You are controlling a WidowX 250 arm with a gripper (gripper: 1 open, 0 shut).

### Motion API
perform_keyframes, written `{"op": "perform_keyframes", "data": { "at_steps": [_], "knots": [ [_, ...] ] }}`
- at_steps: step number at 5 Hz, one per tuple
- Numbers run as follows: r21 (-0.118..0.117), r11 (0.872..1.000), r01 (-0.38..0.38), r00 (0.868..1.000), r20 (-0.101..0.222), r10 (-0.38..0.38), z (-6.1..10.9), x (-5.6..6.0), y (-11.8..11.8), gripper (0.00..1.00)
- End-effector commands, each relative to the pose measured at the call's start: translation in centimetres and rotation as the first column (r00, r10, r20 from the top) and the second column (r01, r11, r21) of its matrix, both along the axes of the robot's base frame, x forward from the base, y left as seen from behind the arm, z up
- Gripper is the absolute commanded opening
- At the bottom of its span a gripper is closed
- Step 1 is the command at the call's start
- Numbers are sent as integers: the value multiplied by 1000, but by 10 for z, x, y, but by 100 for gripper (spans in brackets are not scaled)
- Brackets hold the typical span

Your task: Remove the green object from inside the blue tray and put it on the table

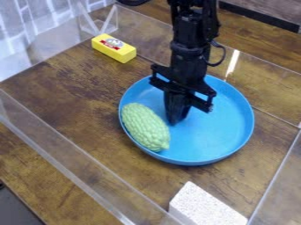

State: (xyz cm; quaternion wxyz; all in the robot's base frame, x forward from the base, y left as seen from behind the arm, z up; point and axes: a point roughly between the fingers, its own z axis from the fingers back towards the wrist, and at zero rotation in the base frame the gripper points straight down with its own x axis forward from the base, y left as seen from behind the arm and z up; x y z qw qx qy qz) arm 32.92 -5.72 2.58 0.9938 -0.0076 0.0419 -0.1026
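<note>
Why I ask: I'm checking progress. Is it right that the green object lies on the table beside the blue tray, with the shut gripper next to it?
Not quite. The camera view shows the green object inside the blue tray, not on the table. The shut gripper is next to it.

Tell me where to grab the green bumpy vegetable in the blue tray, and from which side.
Grip the green object across its wide middle, coming straight down from above. It lies flat in the blue tray near the left rim, its long axis running from upper left to lower right, so set the fingers across that axis. The pincer is shut beside it and would need opening first.
</note>
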Motion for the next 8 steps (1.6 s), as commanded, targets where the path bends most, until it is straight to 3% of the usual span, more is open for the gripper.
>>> {"op": "perform_keyframes", "data": {
  "at_steps": [1,3,4,5,7,8],
  "knots": [
    [6,1000,-16,995,103,15,48,13,10,0],
    [64,996,-65,991,125,57,108,13,38,0],
    [86,993,-85,988,135,73,129,4,52,0],
    [93,990,-101,985,149,87,138,-9,51,0],
    [95,990,-101,984,155,86,128,-16,39,0],
    [100,990,-96,985,156,80,125,-14,37,0]
  ]
}}
